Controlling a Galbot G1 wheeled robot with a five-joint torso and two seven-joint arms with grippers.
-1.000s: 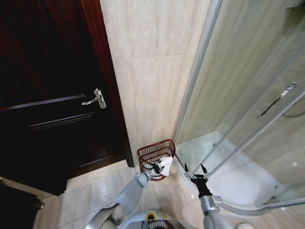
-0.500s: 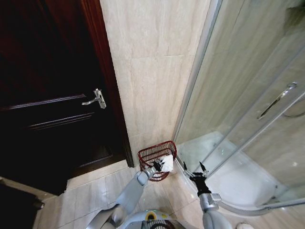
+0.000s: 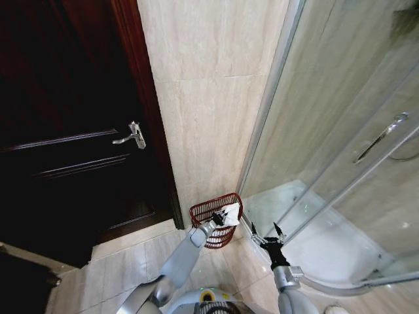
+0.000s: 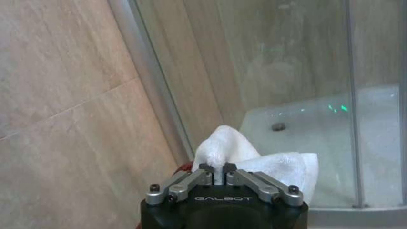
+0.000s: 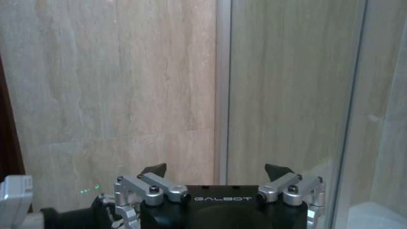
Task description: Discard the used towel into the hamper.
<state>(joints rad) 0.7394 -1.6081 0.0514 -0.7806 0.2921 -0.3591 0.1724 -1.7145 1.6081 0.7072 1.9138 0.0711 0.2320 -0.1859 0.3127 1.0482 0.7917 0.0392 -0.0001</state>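
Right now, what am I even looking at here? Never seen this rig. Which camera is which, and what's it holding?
It is a wheeled robot with two arms, in a bathroom corner between a dark wooden door and a glass shower enclosure. The wide picture comes from a camera on its head, looking down past both arms. The other two come from cameras on each wrist, looking out over that arm's fingers.

The left gripper is shut on a white towel and holds it over the rim of the hamper, a reddish wire basket on the tiled floor against the wall. The left wrist view shows the pinch up close. The right gripper is open, holds nothing, and waits beside the shower track.
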